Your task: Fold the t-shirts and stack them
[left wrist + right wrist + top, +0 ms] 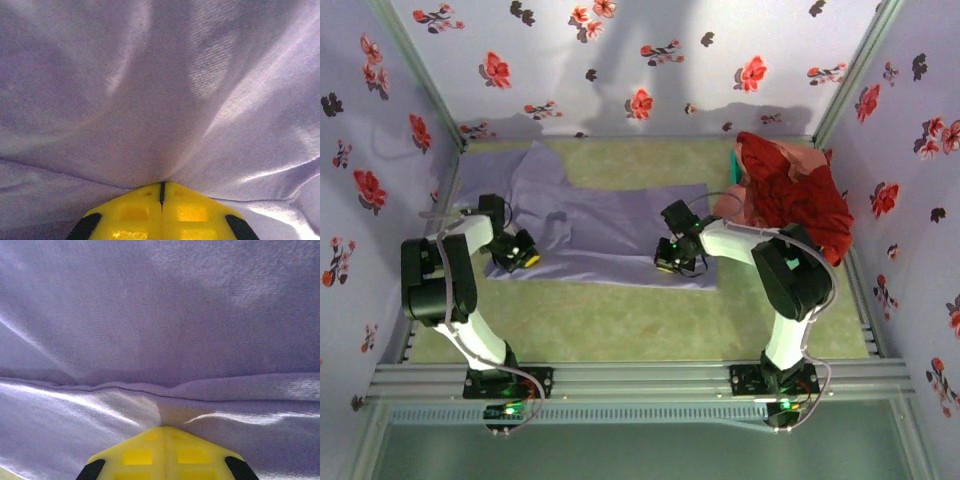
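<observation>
Top external: red t-shirt heap (798, 192) beside right arm (788, 268)

We find the spread t-shirt (610, 225) flat across the middle of the table (620, 320), the left gripper (523, 256) on its near-left edge and the right gripper (672, 265) on its near-right edge. Behind and to the right, a heap of t-shirts (790, 190) lies over the basket (733, 158).

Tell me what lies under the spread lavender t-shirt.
Green table surface shows around the lavender t-shirt, which lies spread on it. Anything beneath the cloth is covered. The left gripper and right gripper are shut on its near hem.
</observation>
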Tool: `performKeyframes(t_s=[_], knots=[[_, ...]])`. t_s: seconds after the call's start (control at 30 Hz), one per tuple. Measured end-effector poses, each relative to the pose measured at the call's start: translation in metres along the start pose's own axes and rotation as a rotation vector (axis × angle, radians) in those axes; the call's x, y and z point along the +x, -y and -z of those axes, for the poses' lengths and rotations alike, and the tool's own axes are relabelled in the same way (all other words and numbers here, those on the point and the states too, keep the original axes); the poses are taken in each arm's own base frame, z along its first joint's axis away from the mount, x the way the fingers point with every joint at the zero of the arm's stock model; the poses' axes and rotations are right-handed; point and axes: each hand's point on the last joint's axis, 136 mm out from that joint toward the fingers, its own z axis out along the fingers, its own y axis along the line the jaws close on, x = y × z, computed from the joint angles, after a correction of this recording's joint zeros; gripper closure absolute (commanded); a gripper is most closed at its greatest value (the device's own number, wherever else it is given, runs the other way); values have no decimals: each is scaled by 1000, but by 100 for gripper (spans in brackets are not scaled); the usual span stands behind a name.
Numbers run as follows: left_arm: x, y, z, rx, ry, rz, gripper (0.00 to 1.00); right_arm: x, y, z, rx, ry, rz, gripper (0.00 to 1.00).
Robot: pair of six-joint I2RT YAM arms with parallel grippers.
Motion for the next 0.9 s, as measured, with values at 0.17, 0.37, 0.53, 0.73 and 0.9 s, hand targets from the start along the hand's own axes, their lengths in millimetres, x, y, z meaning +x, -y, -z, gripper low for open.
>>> performKeyframes(t_s=[0.17, 0.37, 0.53, 0.73, 0.9], knots=[[21, -14, 4, -7, 3, 8, 100, 18, 6, 3, -1, -10, 9, 95], [48, -34, 10, -8, -1, 49, 100, 54, 11, 7, 13, -39, 28, 94], [68, -47, 14, -9, 6, 99, 100, 76, 14, 8, 16, -57, 35, 94], [95, -66, 22, -50, -4, 164, 100, 99, 26, 17, 43, -67, 51, 87], [97, -65, 40, -86, -9, 177, 99, 110, 38, 47, 70, -44, 60, 72]])
